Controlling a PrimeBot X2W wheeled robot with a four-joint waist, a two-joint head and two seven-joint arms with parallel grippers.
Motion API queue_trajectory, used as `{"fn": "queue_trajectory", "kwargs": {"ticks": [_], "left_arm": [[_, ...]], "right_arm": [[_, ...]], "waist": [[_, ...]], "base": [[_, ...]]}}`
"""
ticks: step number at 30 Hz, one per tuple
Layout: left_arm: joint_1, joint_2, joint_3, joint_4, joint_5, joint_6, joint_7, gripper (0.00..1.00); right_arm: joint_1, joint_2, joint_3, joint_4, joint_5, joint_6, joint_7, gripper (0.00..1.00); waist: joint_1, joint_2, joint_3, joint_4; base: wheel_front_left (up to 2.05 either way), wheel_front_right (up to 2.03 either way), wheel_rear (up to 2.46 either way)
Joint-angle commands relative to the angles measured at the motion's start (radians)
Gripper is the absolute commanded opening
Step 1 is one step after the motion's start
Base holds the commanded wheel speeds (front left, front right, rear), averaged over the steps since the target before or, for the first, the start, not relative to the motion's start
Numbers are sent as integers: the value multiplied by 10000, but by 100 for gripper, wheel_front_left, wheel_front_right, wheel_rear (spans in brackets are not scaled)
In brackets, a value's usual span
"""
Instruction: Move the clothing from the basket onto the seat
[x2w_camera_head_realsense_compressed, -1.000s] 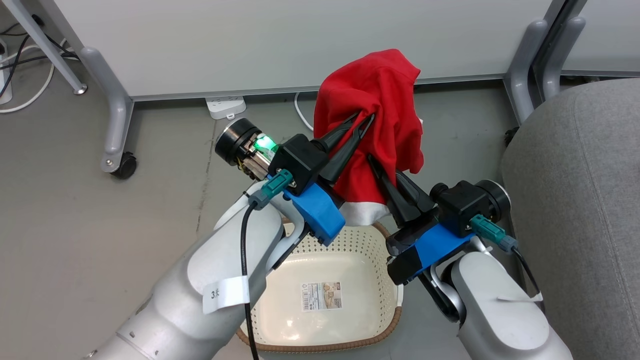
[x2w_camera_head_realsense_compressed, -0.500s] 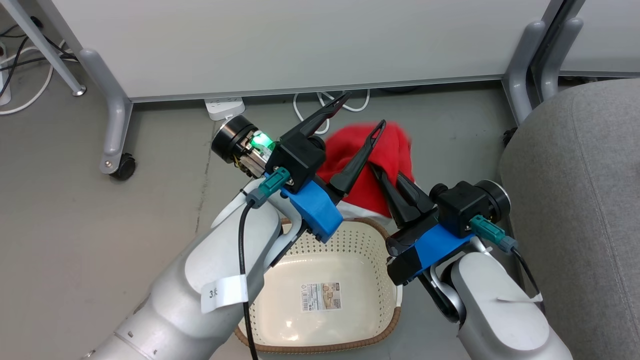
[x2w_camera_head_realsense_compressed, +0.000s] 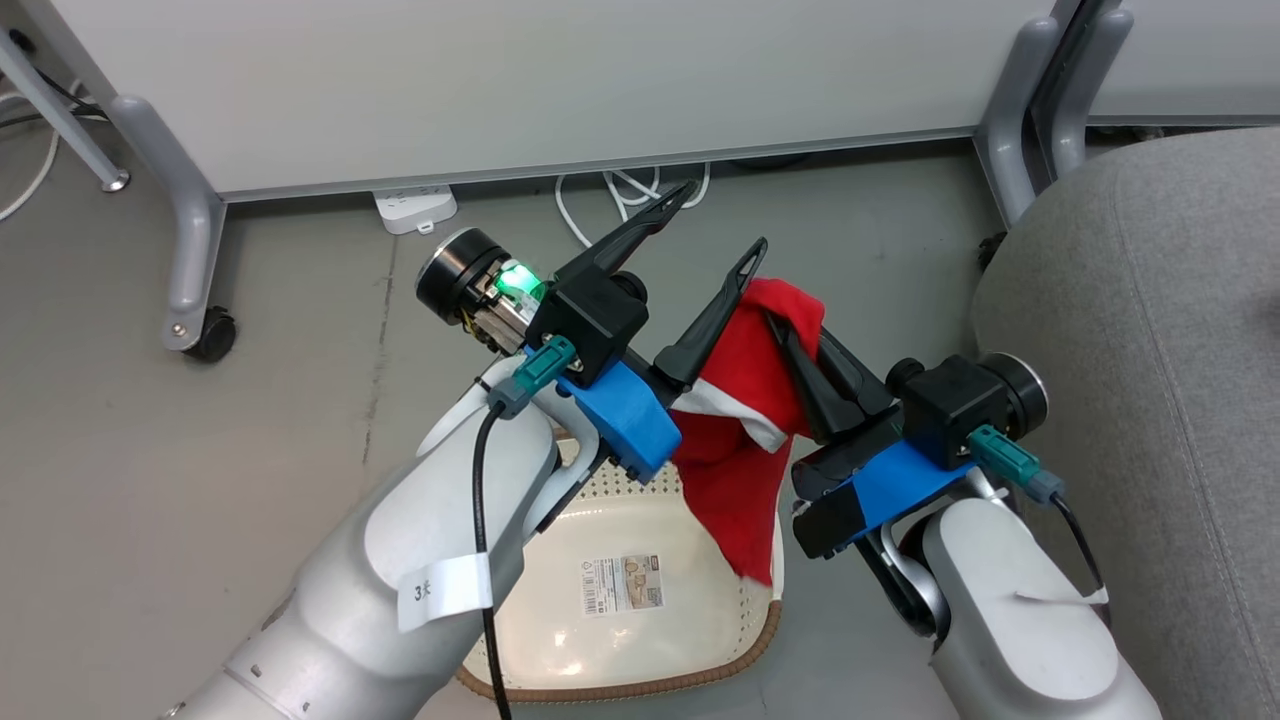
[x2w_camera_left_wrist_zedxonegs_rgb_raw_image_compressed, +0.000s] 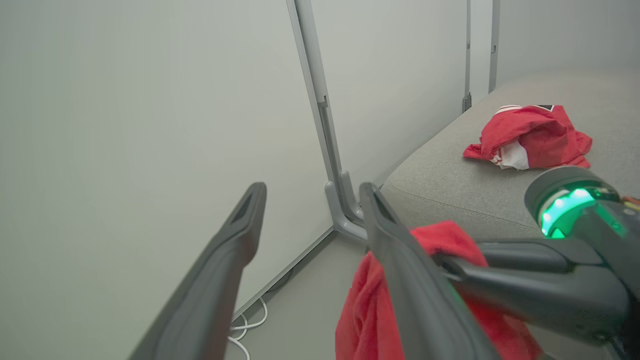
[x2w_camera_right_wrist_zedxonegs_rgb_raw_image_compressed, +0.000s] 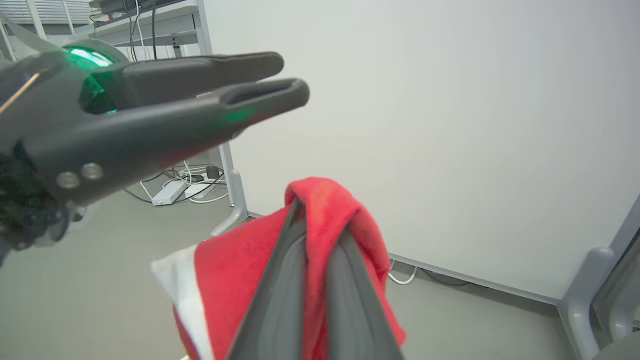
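1 red garment (x2w_camera_left_wrist_zedxonegs_rgb_raw_image_compressed: 530, 137) already lies on the seat (x2w_camera_left_wrist_zedxonegs_rgb_raw_image_compressed: 440, 190), and the basket (x2w_camera_head_realsense_compressed: 620, 688) looks bare inside where it shows, so about half the job reads as done. The 2nd garment (x2w_camera_head_realsense_compressed: 745, 460) hangs above the basket, pinched between the closed fingers of the right gripper (x2w_camera_head_realsense_compressed: 797, 325), near the seat's edge but not over it. The left gripper (x2w_camera_head_realsense_compressed: 722, 218) stands wide with nothing in it; what is left is to carry this garment across and release it on the seat.
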Motion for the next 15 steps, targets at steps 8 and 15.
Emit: {"fn": "queue_trajectory", "kwargs": {"ticks": [8, 15], "left_arm": [[80, 118, -115, -364, 133, -12, -50, 100], [-51, 238, -425, -630, 221, -12, -50, 100]], "right_arm": [[-208, -22, -902, -436, -474, 1, -8, 0], [-438, -19, -1882, -968, -758, 1, -8, 0]], "waist": [[0, 0, 568, -615], [0, 0, 1118, -1388]], "base": [[0, 0, 0], [0, 0, 0]]}}
